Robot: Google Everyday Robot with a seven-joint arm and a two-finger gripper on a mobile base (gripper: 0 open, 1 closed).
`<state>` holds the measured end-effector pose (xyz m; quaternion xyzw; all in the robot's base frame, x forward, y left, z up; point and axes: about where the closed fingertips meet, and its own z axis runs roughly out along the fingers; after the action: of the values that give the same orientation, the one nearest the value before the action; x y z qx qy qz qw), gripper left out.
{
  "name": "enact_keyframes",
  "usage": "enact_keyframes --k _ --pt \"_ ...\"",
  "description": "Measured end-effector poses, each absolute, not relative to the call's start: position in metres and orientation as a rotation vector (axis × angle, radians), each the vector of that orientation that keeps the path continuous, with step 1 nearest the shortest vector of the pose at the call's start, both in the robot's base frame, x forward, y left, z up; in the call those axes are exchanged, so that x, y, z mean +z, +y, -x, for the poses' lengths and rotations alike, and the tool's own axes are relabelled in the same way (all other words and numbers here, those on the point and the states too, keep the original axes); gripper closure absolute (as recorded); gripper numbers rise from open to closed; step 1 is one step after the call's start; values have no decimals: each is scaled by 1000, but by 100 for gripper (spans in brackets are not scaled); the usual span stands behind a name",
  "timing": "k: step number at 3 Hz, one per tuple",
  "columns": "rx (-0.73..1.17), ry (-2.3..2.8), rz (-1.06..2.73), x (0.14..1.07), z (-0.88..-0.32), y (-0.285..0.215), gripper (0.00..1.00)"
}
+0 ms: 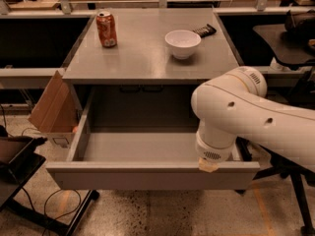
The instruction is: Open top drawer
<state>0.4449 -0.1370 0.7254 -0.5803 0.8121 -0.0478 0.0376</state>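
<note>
**Top drawer stands open, hand at its front edge**

At the far left a brown cardboard box (49,109), its flap tilted outward, is seen leaning beside the cabinet. On the smooth grey metal counter (147,65) a red-orange soda can (107,29), a plain upright cylinder, is set near the back left corner.

Below the counter the top drawer (147,177) is seen drawn far out toward the camera. It is a wide, shallow grey box with a flat front panel that bears no handle. Its matte grey floor and straight side walls are exposed to view, and only these bare grey surfaces can be made out inside it.

Further right on the counter a round white bowl (182,43) with a glossy surface is placed, and its white inside is partly shown. Just behind it, to the right, a dark flat packet (204,31) is laid at an angle.

The hand (207,165) is found at the right part of the drawer's front panel, touching its top edge, where only a pale beige tip is shown under the wrist. Whether the hand is apart or together cannot be told. The rounded, glossy white arm (246,114) is extended in from the right. Behind it a dark office chair (288,38) is partly seen.
</note>
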Motion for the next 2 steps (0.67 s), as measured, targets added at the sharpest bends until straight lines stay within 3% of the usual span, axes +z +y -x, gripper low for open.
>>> enact_keyframes --k 2 --pt "-148 2499 1785 727 -441 -138 36"
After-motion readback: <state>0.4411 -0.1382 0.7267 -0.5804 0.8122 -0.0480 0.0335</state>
